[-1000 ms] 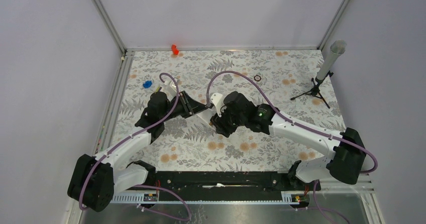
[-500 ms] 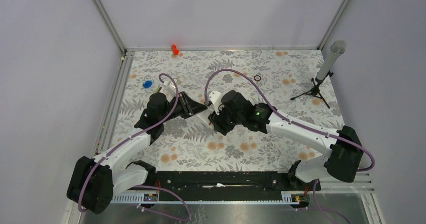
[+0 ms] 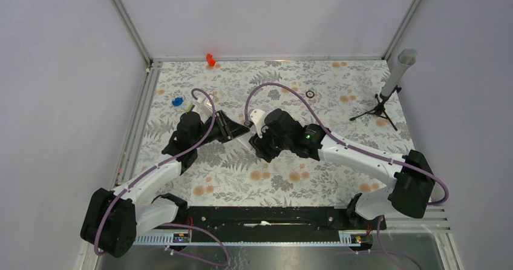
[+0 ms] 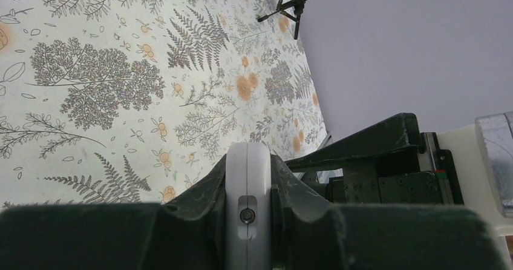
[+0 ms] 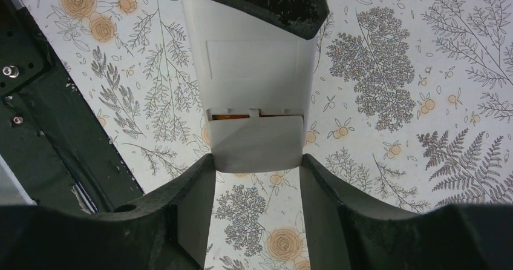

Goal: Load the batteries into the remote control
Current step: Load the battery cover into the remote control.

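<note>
Remote control (image 4: pixel 248 182) clamped in left fingers (image 4: pixel 198 194); right fingers (image 5: pixel 189 188) pinch its back cover (image 5: pixel 257 141).

White remote control (image 5: pixel 254 70), with possibly a thin orange sliver at its cover seam; table covering (image 3: pixel 290 179) pale, printed with grey ferns and orange blossoms; bright red piece (image 3: pixel 210 59); blue piece (image 3: pixel 176 101); purple cables (image 3: pixel 284 88)
</note>
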`<state>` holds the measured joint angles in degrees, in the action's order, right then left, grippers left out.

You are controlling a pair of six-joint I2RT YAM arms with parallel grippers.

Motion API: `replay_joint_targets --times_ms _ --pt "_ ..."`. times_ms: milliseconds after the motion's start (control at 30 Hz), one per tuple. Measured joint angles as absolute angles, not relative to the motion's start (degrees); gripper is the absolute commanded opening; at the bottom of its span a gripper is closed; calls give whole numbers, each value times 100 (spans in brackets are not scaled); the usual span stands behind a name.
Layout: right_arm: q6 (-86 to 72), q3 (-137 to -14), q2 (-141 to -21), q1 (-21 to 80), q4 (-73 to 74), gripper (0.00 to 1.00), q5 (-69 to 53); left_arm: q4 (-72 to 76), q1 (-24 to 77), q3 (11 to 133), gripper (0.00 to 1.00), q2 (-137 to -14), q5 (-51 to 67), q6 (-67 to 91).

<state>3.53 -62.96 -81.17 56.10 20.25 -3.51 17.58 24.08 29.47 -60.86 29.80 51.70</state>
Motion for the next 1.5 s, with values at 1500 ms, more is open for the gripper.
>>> replay_joint_targets --times_ms 1500 --pt "93 -6882 -8739 5675 2368 45 -117 1647 2329 2947 0 -6101 2993 5078"
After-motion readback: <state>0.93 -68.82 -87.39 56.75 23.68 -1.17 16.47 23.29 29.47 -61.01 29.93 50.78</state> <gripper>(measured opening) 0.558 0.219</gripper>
